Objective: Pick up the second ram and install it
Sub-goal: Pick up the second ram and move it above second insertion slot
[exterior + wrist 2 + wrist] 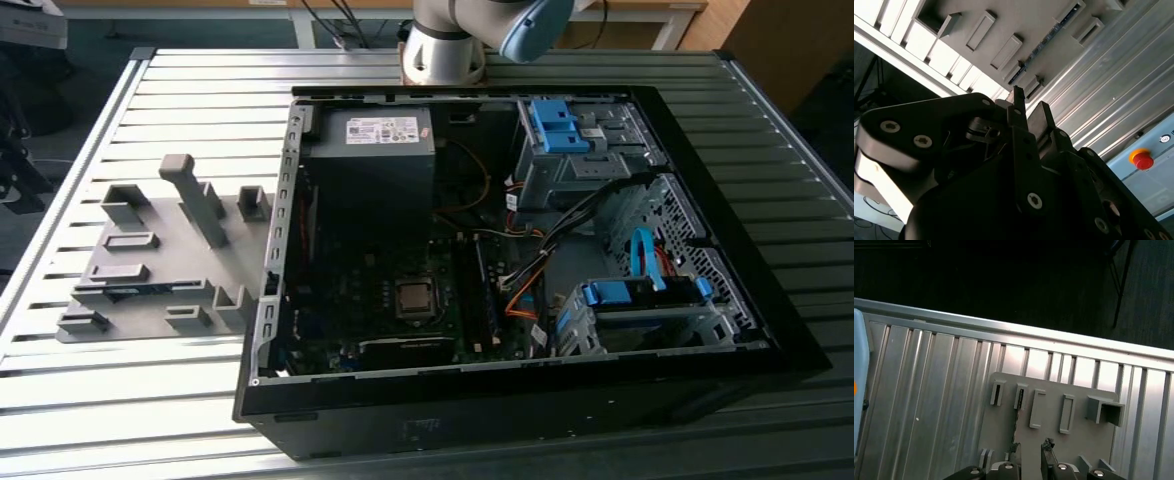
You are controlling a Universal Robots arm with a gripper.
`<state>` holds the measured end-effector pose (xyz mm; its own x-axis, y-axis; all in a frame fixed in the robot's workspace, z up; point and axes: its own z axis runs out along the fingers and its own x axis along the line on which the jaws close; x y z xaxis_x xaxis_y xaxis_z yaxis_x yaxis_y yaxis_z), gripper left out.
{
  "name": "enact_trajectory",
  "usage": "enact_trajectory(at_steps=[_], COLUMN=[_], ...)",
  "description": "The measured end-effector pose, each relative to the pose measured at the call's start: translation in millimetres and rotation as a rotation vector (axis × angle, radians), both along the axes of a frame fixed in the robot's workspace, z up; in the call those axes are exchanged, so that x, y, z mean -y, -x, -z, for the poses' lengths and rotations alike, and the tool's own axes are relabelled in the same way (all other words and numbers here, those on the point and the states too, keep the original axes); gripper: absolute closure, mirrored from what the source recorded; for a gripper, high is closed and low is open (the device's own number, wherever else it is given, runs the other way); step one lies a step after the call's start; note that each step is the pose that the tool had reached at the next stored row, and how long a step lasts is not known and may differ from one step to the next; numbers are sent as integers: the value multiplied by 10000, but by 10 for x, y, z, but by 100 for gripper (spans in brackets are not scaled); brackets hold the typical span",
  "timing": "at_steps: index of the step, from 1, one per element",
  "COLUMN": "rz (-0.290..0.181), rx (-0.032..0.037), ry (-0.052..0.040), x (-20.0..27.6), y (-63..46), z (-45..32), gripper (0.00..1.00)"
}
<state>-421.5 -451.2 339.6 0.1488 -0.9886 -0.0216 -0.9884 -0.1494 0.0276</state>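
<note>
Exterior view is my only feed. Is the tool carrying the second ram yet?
Observer: No. In the first wrist view the tool is open, and bare grey fixture plate shows between its fingertips.
Operator: So what is the tool pointing at?
Observer: That fixture. In the second wrist view the second ram lies in it beyond the fingertips, and I see no finger touching it.
Operator: Anything else out there I should know about?
Observer: A red button on a yellow collar sits on a pale panel beside the ribbed table top.
</note>
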Motion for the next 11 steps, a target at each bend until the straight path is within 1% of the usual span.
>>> enact_trajectory(at_steps=[3,4,11], rz=[-99,-265,-501], rx=[0,0,0], ry=[0,0,1], x=[0,0,0], y=[0,0,0], z=[1,1,3], gripper=[70,70,70])
